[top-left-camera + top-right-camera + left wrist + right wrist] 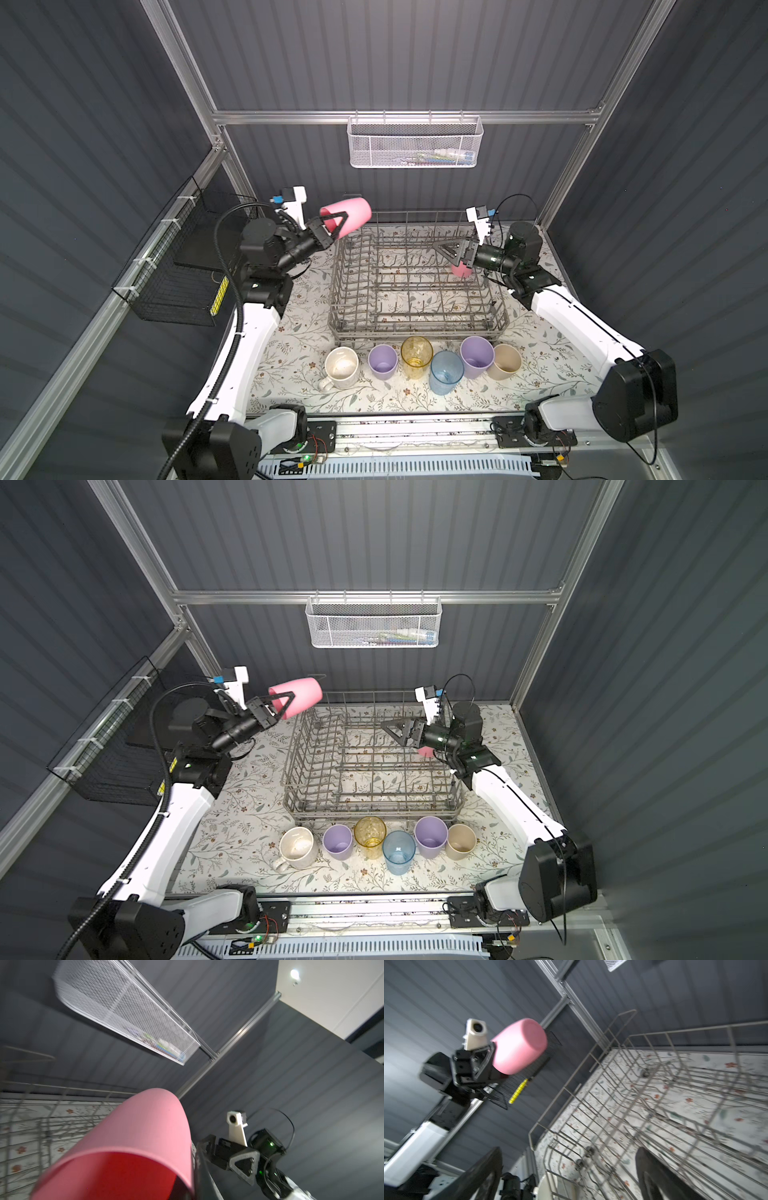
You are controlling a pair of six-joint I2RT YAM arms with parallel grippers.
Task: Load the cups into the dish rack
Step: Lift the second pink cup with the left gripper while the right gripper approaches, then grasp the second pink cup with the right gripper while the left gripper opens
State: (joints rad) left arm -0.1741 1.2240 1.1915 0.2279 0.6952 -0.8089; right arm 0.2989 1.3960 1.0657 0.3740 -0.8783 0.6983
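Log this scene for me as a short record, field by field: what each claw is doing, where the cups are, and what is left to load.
Left claw: shut on held pink cup, tipped on its side, raised near the dish rack's far left corner
Right claw: open, empty, over the rack's right side
In rack: second pink cup, partly hidden below the right claw
On table, in front of rack, upright: cream mug, left lilac cup, yellow tumbler, blue tumbler, right lilac cup, beige cup
Left to load: seven cups, counting the held one
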